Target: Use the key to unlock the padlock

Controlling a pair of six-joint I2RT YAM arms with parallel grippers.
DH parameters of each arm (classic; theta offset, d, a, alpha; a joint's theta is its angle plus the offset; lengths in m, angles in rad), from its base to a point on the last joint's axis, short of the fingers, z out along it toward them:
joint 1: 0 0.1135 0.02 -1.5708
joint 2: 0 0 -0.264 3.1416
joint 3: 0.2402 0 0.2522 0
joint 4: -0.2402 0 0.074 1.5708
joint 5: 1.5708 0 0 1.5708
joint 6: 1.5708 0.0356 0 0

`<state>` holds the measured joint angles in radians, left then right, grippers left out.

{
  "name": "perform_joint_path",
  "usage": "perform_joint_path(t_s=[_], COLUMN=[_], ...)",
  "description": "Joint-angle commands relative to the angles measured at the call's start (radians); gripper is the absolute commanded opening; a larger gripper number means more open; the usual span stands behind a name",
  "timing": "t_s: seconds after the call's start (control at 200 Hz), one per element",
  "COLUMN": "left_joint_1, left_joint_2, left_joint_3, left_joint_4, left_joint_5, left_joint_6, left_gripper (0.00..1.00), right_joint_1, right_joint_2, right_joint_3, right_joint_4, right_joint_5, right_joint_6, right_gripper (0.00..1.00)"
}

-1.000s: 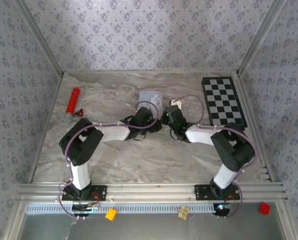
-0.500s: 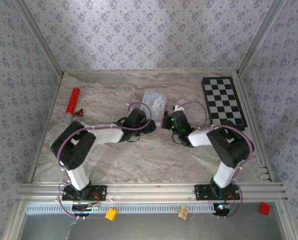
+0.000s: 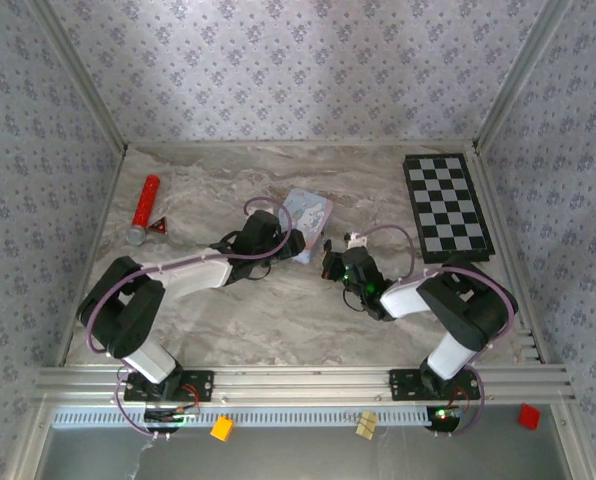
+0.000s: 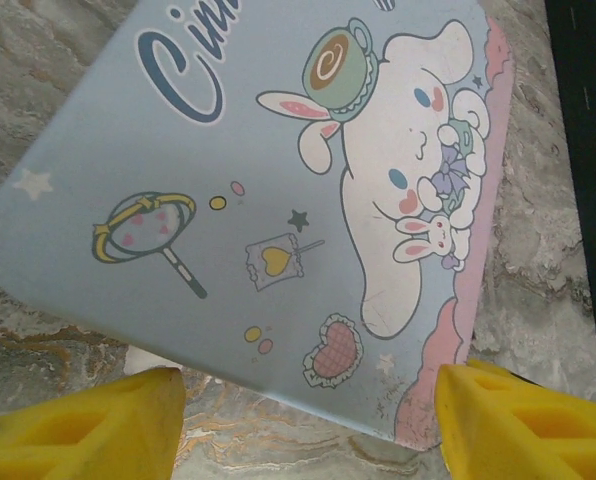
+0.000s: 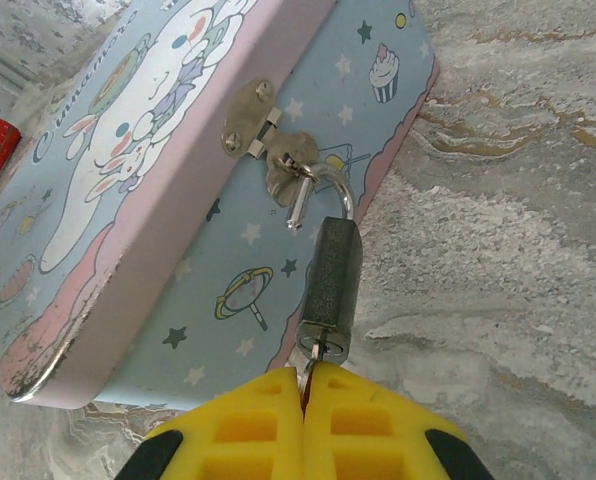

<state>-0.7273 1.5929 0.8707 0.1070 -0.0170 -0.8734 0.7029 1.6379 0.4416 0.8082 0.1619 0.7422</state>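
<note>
Right gripper (image 5: pixel 303 388) was pinched shut on the one key (image 5: pixel 309 362), whose blade sat in the bottom of the single padlock (image 5: pixel 330 285). Holding it end-on like that probably let the wrist turn the key in line with the lock. The shackle (image 5: pixel 344 198) hung through the metal clasp (image 5: pixel 253 125) on the side of the one pale blue tin (image 5: pixel 128 220), which lay flat on the desk (image 5: pixel 518 200). One leg of the loop looked free of the lock's body, though I could not tell for certain. Just beyond, the left gripper (image 4: pixel 308 388) stood open, its two yellow fingers (image 4: pixel 78 425) either side of the tin's near corner without touching it, likely placed to steady the tin. Farther back lay one red tube (image 3: pixel 145 208) and one checkerboard (image 3: pixel 448 205), well apart.
</note>
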Motion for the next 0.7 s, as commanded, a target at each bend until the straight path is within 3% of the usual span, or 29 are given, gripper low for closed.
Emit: perform_joint_path(t_s=[0.0,0.115,0.295,0.515,0.695], left_joint_1=[-0.001,-0.001,-0.001,0.0,0.008], left_joint_2=[0.022,0.031,0.076,0.102,0.091], left_joint_3=[0.038,0.037,0.067,0.047,0.02], left_joint_4=[-0.026,-0.027,-0.062,-0.052,-0.046], left_joint_5=[-0.023,-0.025,-0.036,-0.043,-0.047], left_joint_6=[0.0,-0.001,0.011,0.004,0.007], left_gripper=[0.67,0.67,0.66,0.64,0.63], right_joint_1=[0.007,-0.008,-0.004,-0.025,-0.086], right_joint_2=[0.017,0.02,0.019,-0.017,-0.098], right_joint_3=[-0.019,-0.035,0.009,-0.008,-0.046], right_joint_4=[0.015,0.025,-0.026,-0.054,-0.074], right_joint_5=[0.022,0.021,0.043,-0.02,-0.163], right_joint_6=[0.027,0.044,-0.066,-0.172,-0.204], right_gripper=[0.0,0.0,0.03,0.3,0.38])
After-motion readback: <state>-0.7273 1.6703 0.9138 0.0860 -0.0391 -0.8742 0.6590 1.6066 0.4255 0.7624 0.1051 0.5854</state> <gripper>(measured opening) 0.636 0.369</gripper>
